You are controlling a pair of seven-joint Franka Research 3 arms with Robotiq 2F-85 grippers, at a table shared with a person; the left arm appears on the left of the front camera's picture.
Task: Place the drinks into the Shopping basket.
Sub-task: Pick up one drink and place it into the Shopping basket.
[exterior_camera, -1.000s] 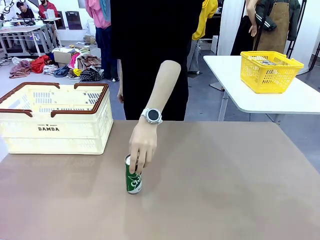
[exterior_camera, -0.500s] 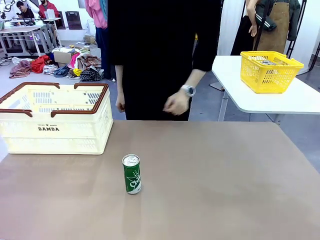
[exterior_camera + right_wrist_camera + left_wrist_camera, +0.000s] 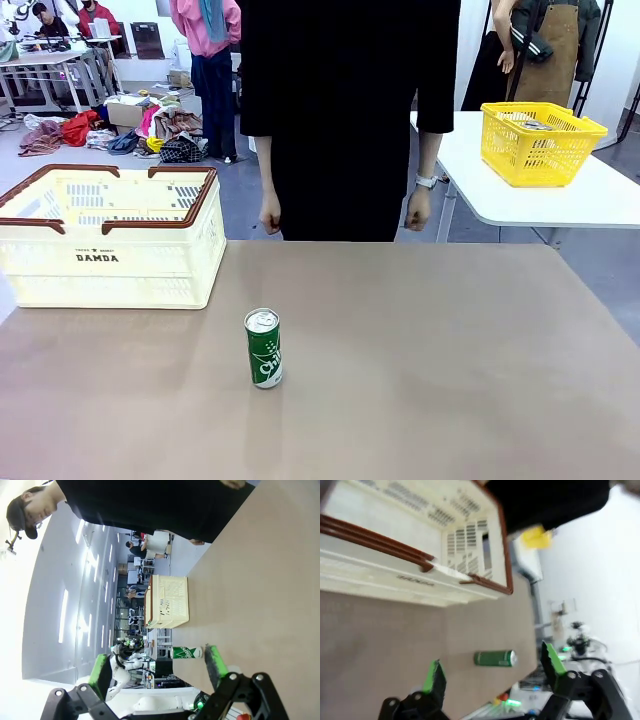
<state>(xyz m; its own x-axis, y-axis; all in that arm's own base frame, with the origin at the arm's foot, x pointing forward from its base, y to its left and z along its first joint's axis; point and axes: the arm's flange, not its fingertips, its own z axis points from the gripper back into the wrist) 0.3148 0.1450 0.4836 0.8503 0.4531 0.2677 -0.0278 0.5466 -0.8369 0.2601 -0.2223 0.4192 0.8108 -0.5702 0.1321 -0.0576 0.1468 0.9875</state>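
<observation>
Slim green aluminium can [image 3: 264,349] stood on brown table [image 3: 450,380], not yet in cream-white vented plastic crate [image 3: 110,270], seemingly empty; left gripper [image 3: 491,666], right gripper [image 3: 157,657] both wide, holding nothing.

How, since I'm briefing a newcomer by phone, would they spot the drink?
On the brown table, a cream crate marked DAMDA sits at the left. Nearer the robot, off its right corner, stands the green can, upright and apart. Unlike the crate, it is slim and silver-topped.
</observation>
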